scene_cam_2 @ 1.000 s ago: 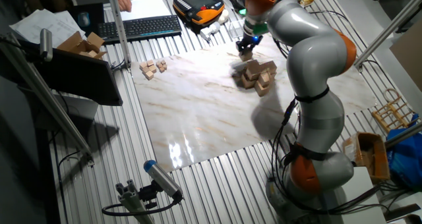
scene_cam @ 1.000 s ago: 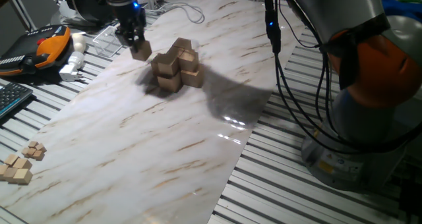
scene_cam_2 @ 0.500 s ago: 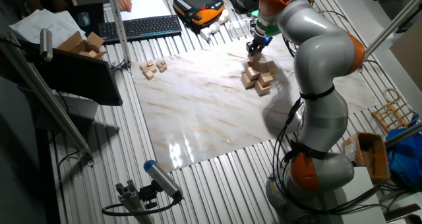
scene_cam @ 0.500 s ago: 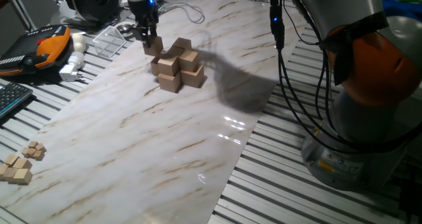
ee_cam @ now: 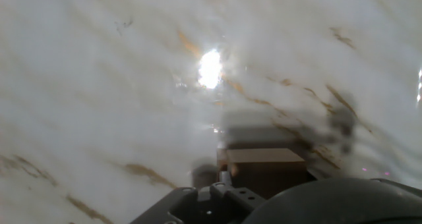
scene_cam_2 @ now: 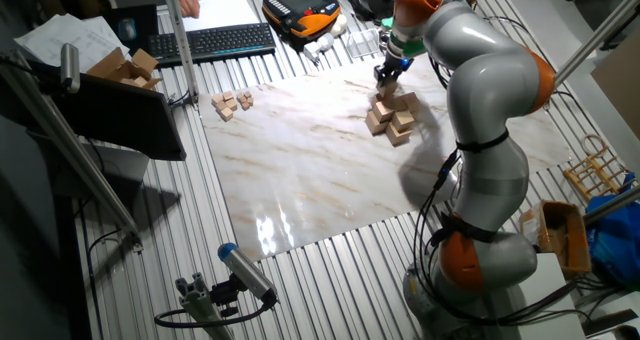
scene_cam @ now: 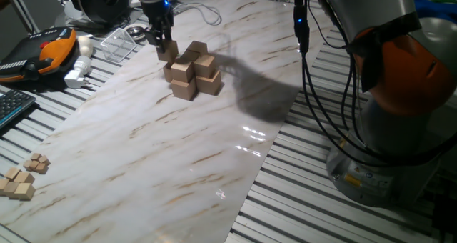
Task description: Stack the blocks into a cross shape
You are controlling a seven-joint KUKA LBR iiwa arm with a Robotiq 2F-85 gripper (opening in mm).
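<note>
Since a second ago your arm (scene_cam: 385, 64) has swung the gripper (scene_cam: 166, 48) from left of the pile to its far-left corner; over the last half second it has barely shifted.

Largest first: you see the grey, rounded arm with orange joint rings arching over the table, cables hanging from it, its wrist pointing straight down. Under it lies the slab (scene_cam: 178, 150), glossy white with tan marble veins and a bright glare spot, resting on a table (scene_cam: 400, 221) of ribbed metal slats. The pile of blocks (scene_cam: 193, 73) stands near the slab's far end: plain tan wooden cubes with sharp edges and matte faces, packed touching one another in two layers.

The gripper's fingers are clamped on one more block (scene_cam: 168, 51), held just at the pile's upper far-left edge; you cannot tell whether it touches the cubes below. Your hand view shows that block (ee_cam: 266, 170) square and brown between the dark fingers. Smallest, a cluster of tiny cubes (scene_cam: 21, 179) sits on the slab, well apart.
</note>
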